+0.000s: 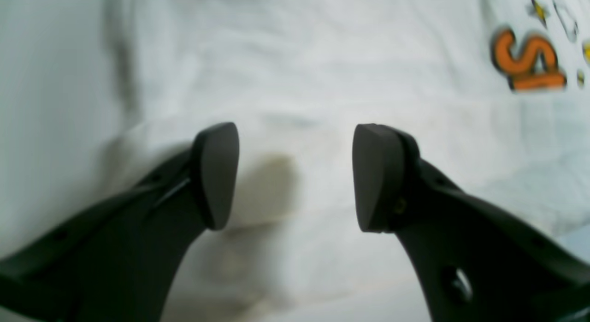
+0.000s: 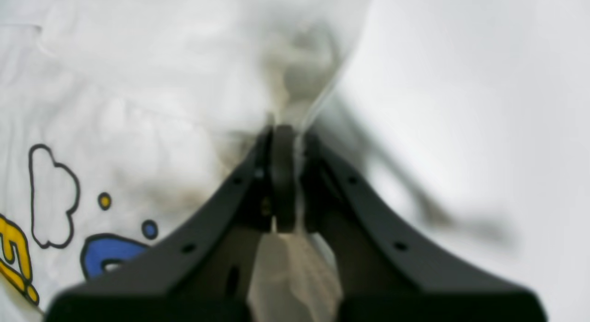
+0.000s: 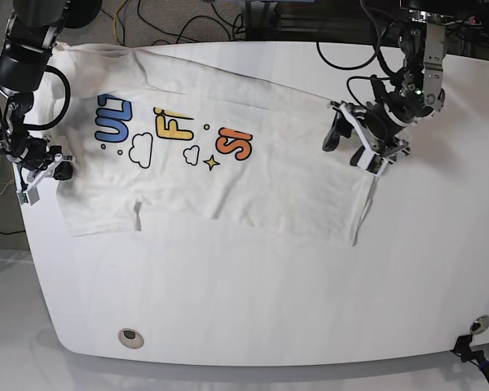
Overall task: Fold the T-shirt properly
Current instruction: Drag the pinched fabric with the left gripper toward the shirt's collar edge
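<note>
Two arms: both at the T-shirt, one at each end of it
T-shirt (image 3: 228,175): white, spread printed side up across the far half of the white table (image 3: 253,301), partly folded, its near edge uneven with a flap hanging nearer at the left
Print: blue, yellow and orange letters with outlined clouds and a star, cut off by a fold along the far edge
Left gripper (image 3: 357,145): on the right of the base view, over the shirt's right end; jaws spread wide apart, nothing between them
Left wrist view: the two dark pads (image 1: 216,174) stand apart above plain white cloth, the orange letter "S" (image 1: 528,59) off to the far right
Right gripper (image 3: 41,171): on the left of the base view, at the shirt's left edge; jaws pressed together, pinching a fold of the cloth
Right wrist view: white fabric runs up from between the closed pads (image 2: 283,174), bunched and blurred beyond them; cloud outline (image 2: 53,195) and blue lettering to the left
Table, near half: bare white, a small round fitting (image 3: 129,336) near the front left
</note>
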